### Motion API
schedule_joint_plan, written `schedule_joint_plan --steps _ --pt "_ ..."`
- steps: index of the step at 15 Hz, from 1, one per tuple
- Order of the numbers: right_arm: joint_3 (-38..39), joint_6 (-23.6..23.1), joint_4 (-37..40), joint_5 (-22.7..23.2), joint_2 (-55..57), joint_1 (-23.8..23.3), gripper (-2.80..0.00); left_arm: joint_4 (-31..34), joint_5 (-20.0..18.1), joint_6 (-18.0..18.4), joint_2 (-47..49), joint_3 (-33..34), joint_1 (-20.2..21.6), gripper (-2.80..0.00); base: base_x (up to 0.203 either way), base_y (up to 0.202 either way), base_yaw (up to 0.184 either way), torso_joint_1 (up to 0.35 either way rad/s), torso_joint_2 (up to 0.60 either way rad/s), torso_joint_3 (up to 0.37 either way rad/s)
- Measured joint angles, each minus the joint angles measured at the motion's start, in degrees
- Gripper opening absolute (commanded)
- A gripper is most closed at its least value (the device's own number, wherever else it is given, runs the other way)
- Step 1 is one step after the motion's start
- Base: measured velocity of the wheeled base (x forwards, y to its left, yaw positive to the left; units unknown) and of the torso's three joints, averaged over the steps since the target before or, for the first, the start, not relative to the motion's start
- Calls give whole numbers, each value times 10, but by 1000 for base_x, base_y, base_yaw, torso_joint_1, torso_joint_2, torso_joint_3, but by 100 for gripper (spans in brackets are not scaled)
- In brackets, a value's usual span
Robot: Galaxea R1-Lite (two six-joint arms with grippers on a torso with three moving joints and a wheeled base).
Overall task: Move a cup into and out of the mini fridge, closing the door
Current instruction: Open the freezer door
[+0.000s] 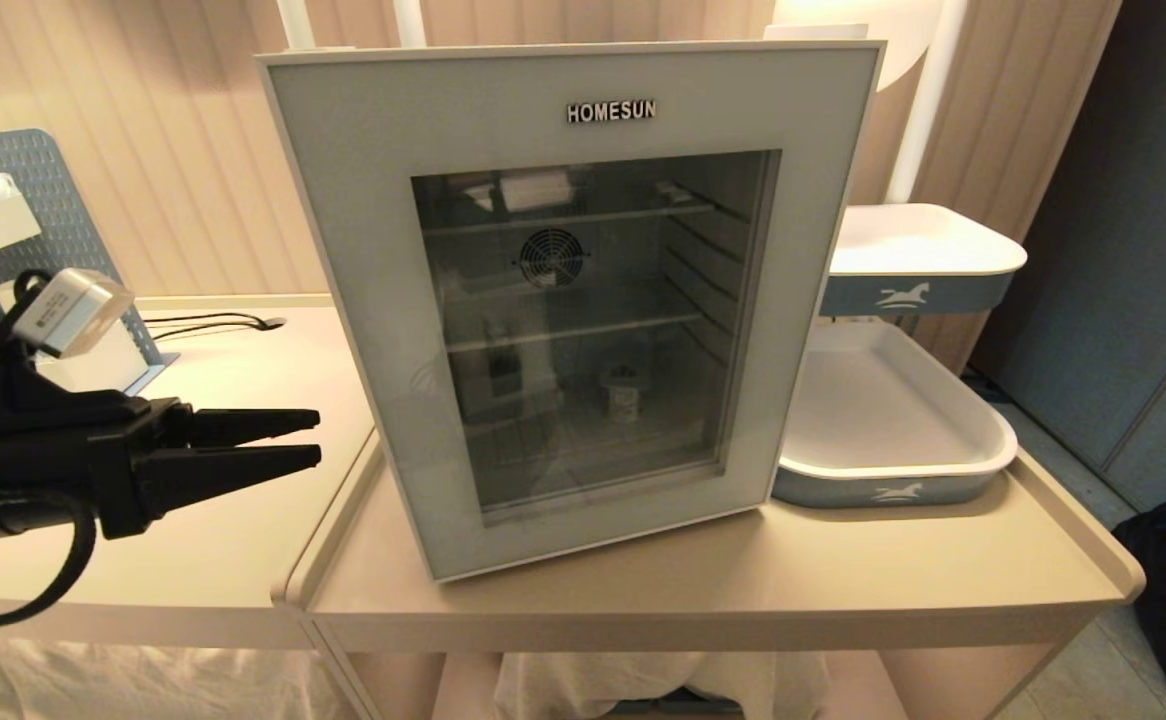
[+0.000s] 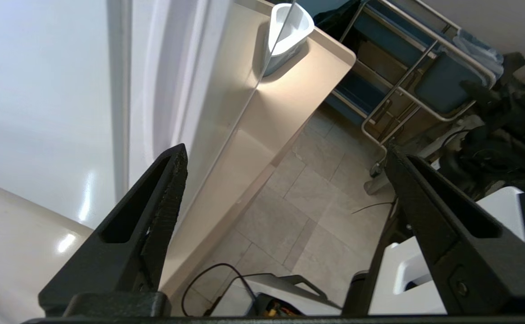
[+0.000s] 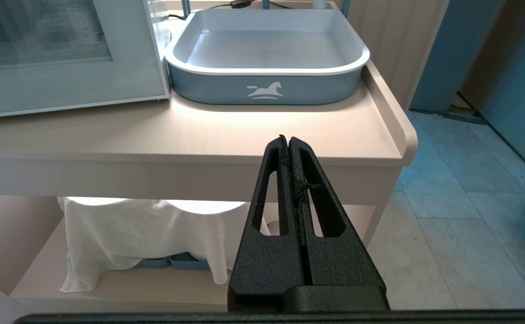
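Our left gripper [image 1: 318, 440] hangs spread and empty just left of the mini fridge [image 2: 42, 90] — door [image 1: 583, 300] shut, cup [image 1: 624, 392] visible inside on its floor; our right gripper [image 3: 288, 139] — pressed together — sits below the table [image 3: 199, 135] edge.

Matte black left tool [image 1: 318, 439] with tapered, slotted fingers, black looping cable, pale boxy wrist camera [image 1: 73, 310].

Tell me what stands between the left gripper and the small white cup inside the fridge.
In the head view, the closed grey-white door with its dark glass window separates the black left gripper from the small white cup; only bare beige tabletop lies before the door.
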Motion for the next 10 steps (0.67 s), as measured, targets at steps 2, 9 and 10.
schedule_joint_plan --steps 2,9,10 --pt "0 0 0 0 0 0 -280 -1 0 17 19 -6 0 0 0 0 0 0 0 0" --pt "0 0 0 0 0 -1 -280 -66 5 31 95 -22 -48 0 0 0 0 0 0 0" --pt "0 0 0 0 0 0 -280 -69 7 29 104 -26 -58 0 0 0 0 0 0 0"
